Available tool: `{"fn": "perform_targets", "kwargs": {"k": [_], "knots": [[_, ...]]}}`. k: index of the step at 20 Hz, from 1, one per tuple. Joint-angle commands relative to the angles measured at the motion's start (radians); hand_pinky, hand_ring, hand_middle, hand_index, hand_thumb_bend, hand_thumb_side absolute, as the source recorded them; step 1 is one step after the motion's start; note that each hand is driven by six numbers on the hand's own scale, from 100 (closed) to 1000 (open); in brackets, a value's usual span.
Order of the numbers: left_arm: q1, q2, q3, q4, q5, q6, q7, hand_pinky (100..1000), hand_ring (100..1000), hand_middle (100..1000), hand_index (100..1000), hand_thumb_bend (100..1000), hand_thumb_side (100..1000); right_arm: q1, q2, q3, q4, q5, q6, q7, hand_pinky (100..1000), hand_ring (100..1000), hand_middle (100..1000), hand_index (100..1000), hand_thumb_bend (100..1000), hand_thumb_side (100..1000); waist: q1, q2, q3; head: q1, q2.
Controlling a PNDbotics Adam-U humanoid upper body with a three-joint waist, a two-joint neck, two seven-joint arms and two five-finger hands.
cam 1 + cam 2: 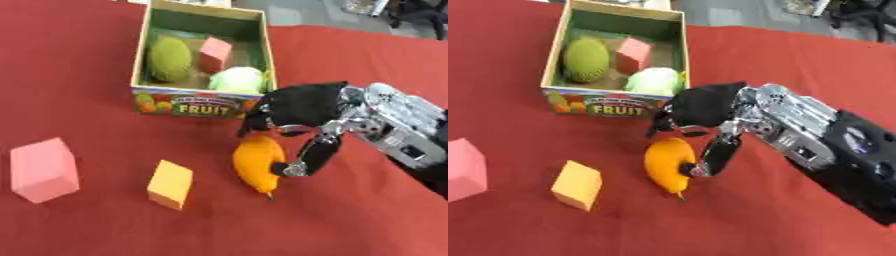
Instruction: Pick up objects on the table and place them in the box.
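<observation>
- as the right hand (302,107) comes in from the right, its fingers (254,122) bend down over the top of the mango (258,170) and its thumb (306,157) rests on the mango's right side. it looks like the hand is closing on the mango, but i cannot tell if it has it yet.
- the mango lies on the red table (79,90), just in front of the box (138,65). it is not lifted.
- the mango looks smooth, round and light, so it may slip or roll. i think the fat middle is the best place to hold it, not the thin tip.
- the box is close behind, with a tall front wall. the mango must go up and over that wall.
- inside are a green fruit (169,59), a pink block (214,54) and a pale green ball (238,80). the front left part looks taken.
- an orange block (171,184) is near the mango's left and a big pink block (42,170) is far left.
- no left hand shows.
</observation>
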Motion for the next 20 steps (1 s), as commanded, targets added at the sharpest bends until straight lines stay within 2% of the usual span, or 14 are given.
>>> {"fn": "perform_targets", "kwargs": {"k": [1,3,7,9,10,11,20], "knots": [[-0.007,0.018,0.002,-0.015,0.005,-0.003,-0.002,762,796,739,972,294,764,-0.019,-0.005,0.005,0.025,-0.012,-0.014,0.009,872,852,767,890,268,333,0.005,-0.007,0.001,-0.004,-0.009],[-0.008,0.019,0.002,-0.015,0.005,-0.003,-0.002,762,796,739,971,294,764,-0.024,0.001,0.012,0.042,-0.012,-0.021,0.016,870,849,754,879,262,333,0.005,-0.008,0.001,-0.005,-0.009],[-0.008,0.022,0.004,-0.015,0.004,-0.004,0.000,762,795,739,971,293,763,-0.029,0.010,0.017,0.061,-0.018,-0.029,0.009,851,815,654,782,203,287,0.006,-0.008,0.002,-0.004,-0.011],[-0.008,0.023,0.005,-0.015,0.003,-0.005,0.001,763,796,739,970,292,763,-0.030,0.011,0.015,0.060,-0.023,-0.026,-0.006,831,786,603,737,165,222,0.006,-0.009,0.001,-0.004,-0.010],[-0.009,0.023,0.005,-0.015,0.003,-0.005,0.002,763,796,739,969,292,763,-0.029,0.011,0.013,0.058,-0.026,-0.024,-0.017,817,759,568,703,138,142,0.006,-0.009,0.001,-0.004,-0.010],[-0.010,0.024,0.006,-0.015,0.003,-0.006,0.002,763,796,739,969,292,762,-0.028,0.011,0.009,0.052,-0.030,-0.020,-0.029,809,742,546,683,116,100,0.006,-0.009,0.000,-0.003,-0.010],[-0.004,0.023,0.011,-0.015,0.000,-0.004,0.009,764,796,739,967,284,763,0.008,-0.043,-0.094,-0.125,-0.104,0.037,-0.167,770,661,466,616,100,100,0.009,-0.011,-0.008,0.006,-0.010]]}}
